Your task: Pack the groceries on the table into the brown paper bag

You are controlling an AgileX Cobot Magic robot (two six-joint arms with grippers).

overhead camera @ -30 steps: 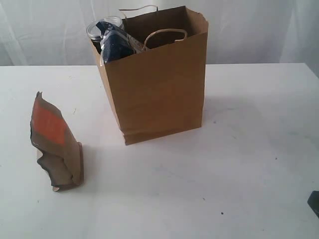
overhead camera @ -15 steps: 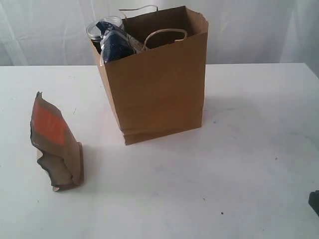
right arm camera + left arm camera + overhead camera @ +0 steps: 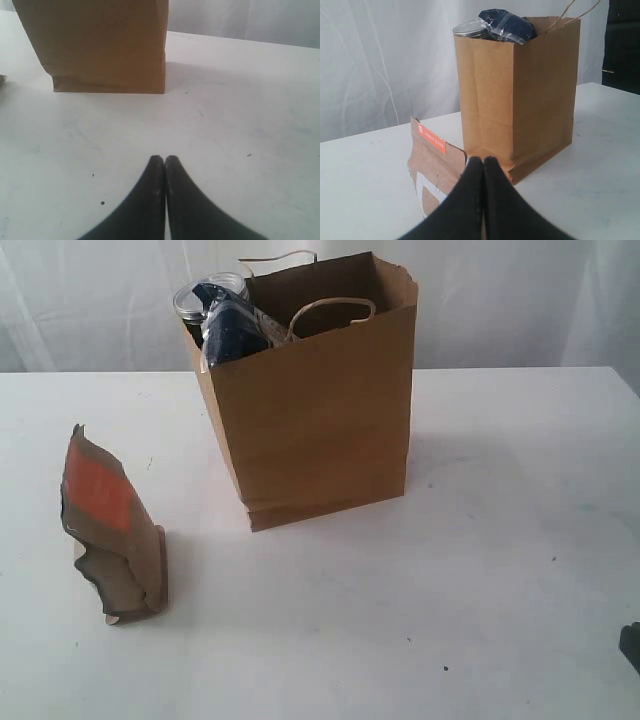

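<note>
Upright brown paper bag (image 3: pixel 320 410) on the desk (image 3: pixel 450 570), jar (image 3: pixel 200 300) and navy packet (image 3: pixel 232 325) poking from its top.
The left end effector (image 3: pixel 483 160), pressed together and empty, has the orange-brown pouch (image 3: pixel 432 162) just ahead, bag beyond; the right end effector (image 3: pixel 165 159), likewise together, faces the bag from well apart.

The white tabletop (image 3: pixel 480 570) carries 2 things: a tall brown paper bag (image 3: pixel 320 410) standing upright toward the far middle, and a crumpled orange-brown pouch (image 3: pixel 110 530) standing on its bottom edge, apart from the bag, nearer the front on the left. A few small dark specks (image 3: pixel 446 669) dot the bare surface in front of the bag, toward the right.
</note>
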